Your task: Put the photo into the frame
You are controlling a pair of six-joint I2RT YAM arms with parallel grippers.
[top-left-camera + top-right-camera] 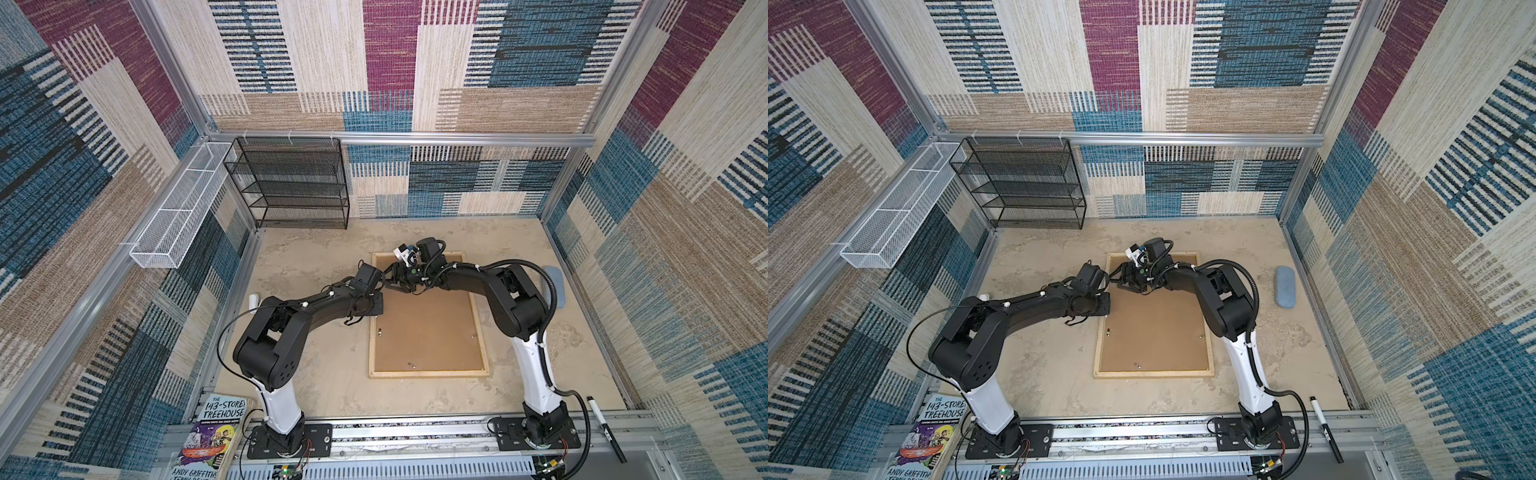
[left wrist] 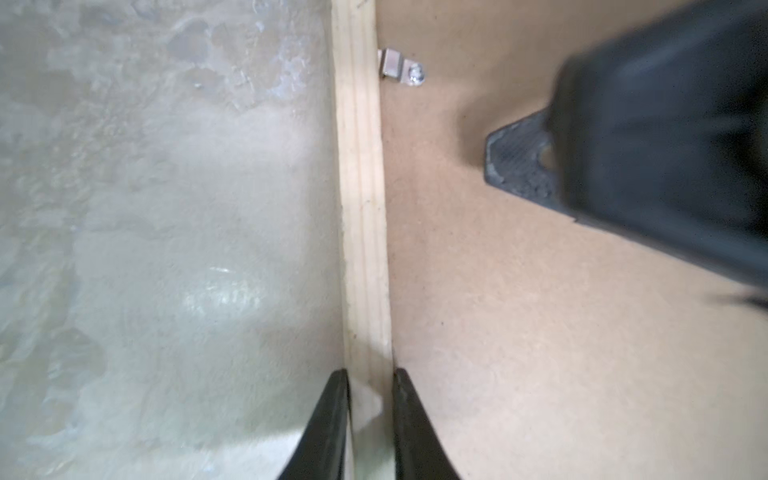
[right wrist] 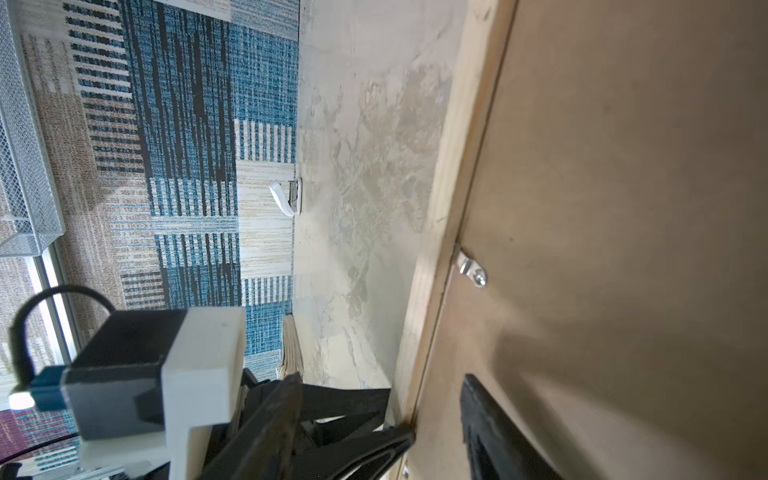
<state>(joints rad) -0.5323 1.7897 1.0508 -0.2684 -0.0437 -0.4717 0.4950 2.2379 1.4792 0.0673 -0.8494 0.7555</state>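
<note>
frame [image 1: 430,373]: flat mid-table, back up, brown backing board [image 1: 428,328] inside its rails.
photo: we can't see it.
left gripper [image 2: 368,374]: narrow, jaws straddling the left rail; clamped or not, we cannot tell.
right gripper [image 1: 394,283]: wide, over the backing board beside that rail, holding nothing.
room: bare table [image 1: 324,365] all round; blue case [image 1: 1285,286] well apart.

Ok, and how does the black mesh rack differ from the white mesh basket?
The black rack stands on the table against the back wall, with stacked shelves; the white basket hangs higher on the side wall, long and narrow, divided into compartments. Both are wire mesh.
</note>
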